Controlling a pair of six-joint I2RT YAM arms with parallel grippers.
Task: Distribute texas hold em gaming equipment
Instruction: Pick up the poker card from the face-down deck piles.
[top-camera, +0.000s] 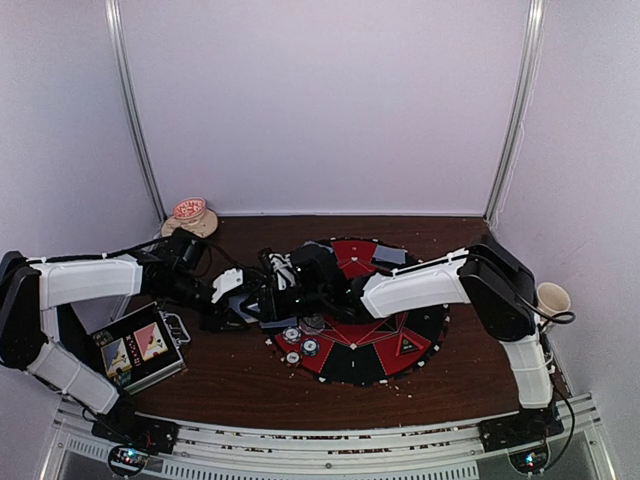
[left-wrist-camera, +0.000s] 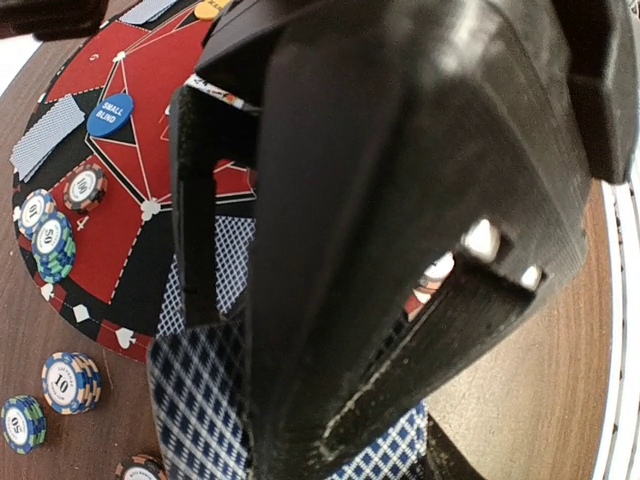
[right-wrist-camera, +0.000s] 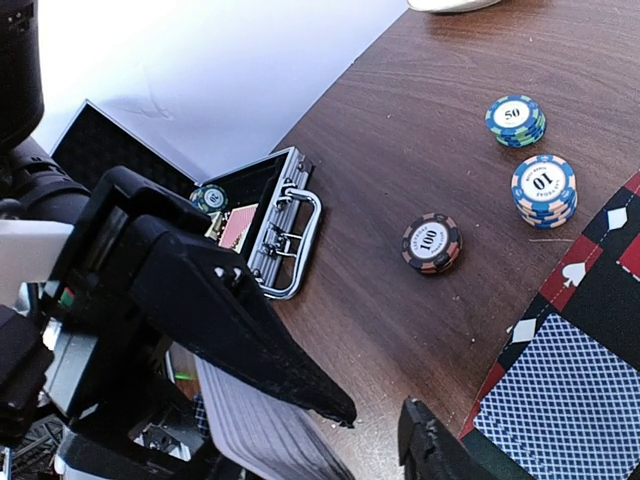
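1. Between the fingers of the left gripper (top-camera: 243, 303) sits a deck of playing cards (left-wrist-camera: 200, 400), blue-diamond backs showing. We read the jaws as clamped on it, held low at the near-left edge of the round poker mat (top-camera: 350, 366).
2. Nose to nose with it, over that same edge, is the right gripper (top-camera: 283, 288). Its wrist view shows both fingertips, apart, but we cannot tell whether it touches the deck.
3. On the mat just beyond lie:
   - one face-down card (left-wrist-camera: 45, 135), with the blue "small blind" button (left-wrist-camera: 110, 115) beside it;
   - an orange button (left-wrist-camera: 212, 8) further on, partly cut off;
   - three chip stacks (left-wrist-camera: 52, 245) crowded at the mat's rim;
   - more cards at the far side (top-camera: 390, 256).
4. Off the mat, on the wooden table (right-wrist-camera: 420, 100), stand a "10" stack (right-wrist-camera: 543, 188), a "50" stack (right-wrist-camera: 515, 120) and a "100" stack (right-wrist-camera: 431, 243), each apart from the others.
5. Further out is the open metal case (right-wrist-camera: 285, 215), with at least one chip (right-wrist-camera: 210, 197) inside.
6. Our judgement is that distribution is part done.
   - Done: some seats have cards, buttons and chips.
   - Left: the deck in hand, the three table stacks and the case chip look undelivered.
   - Dealing out more cards seems to be the step in hand.
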